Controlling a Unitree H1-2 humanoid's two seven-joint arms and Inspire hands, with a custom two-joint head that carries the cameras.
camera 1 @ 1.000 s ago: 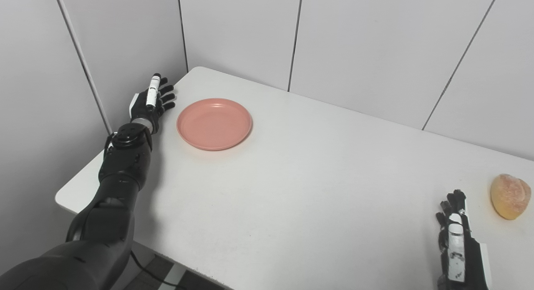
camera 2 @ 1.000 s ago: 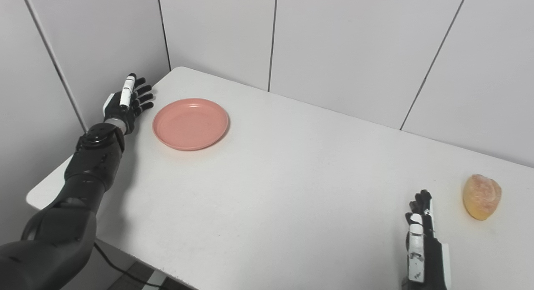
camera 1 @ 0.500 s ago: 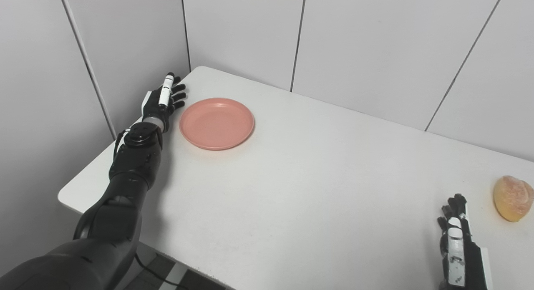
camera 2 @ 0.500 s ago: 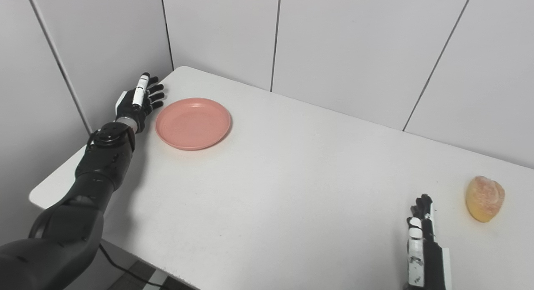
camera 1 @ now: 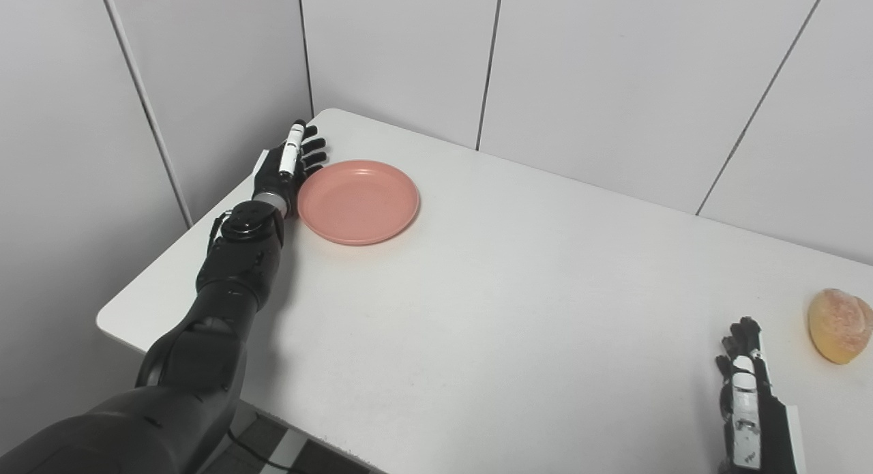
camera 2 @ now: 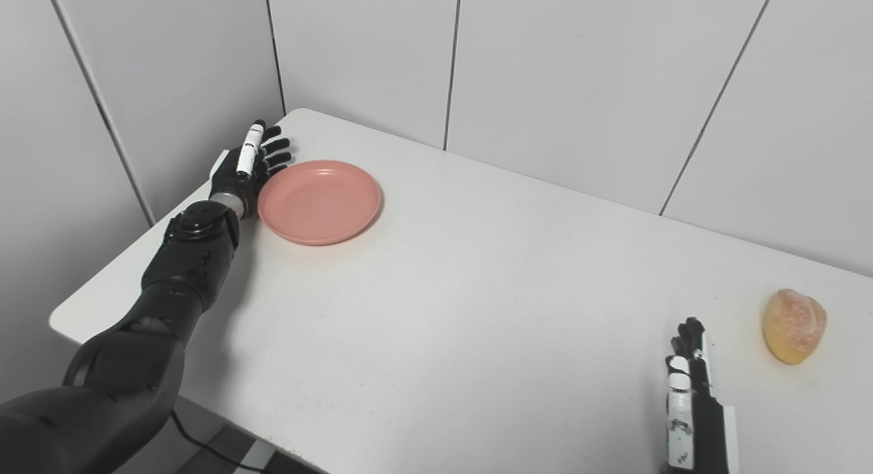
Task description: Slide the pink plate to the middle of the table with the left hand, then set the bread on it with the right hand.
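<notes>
The pink plate (camera 1: 357, 201) lies flat near the table's far left corner, with nothing on it. My left hand (camera 1: 288, 170) stands on edge against the plate's left rim, open, fingers stretched toward the wall. At the far right sits the bread (camera 1: 839, 324), a round golden roll. My right hand (camera 1: 747, 409) rests low at the bottom right, open with fingers straight, a short way left of the bread and apart from it.
The white table (camera 1: 518, 290) runs from the left corner to the right picture edge. Grey wall panels (camera 1: 614, 71) stand close behind it and along its left side. The table's front edge (camera 1: 204, 372) cuts across the lower left.
My left hand has moved right from beside the table's left edge until it meets the plate's left rim. The camera has shifted slightly. The plate, bread and right hand have stayed put.
</notes>
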